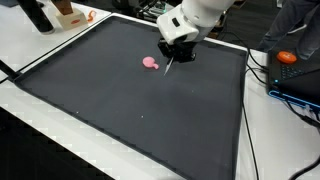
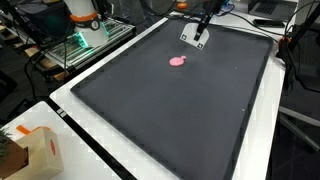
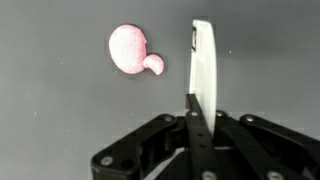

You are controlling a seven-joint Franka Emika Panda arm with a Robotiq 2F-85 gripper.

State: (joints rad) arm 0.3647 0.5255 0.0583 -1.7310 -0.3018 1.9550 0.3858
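So the gripper point(image 3: 195, 108) is pinched tight on one end of a thin, flat white plastic-looking strip point(image 3: 203, 60). The strip pokes out over the far part of the black rubbery mat point(image 1: 120, 110), near a small pink squishy-looking blob point(image 3: 130, 48). My guess is the strip's light and stiff but slick, so an end grip might let it swivel, and grabbing nearer the middle seems safer.

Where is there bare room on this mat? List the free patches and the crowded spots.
Free: nearly the whole dark mat, from its near edges up to the pink piece. Crowded: the far end, where the jaws grip a white blade beside the pink piece. A cardboard box sits off one corner.
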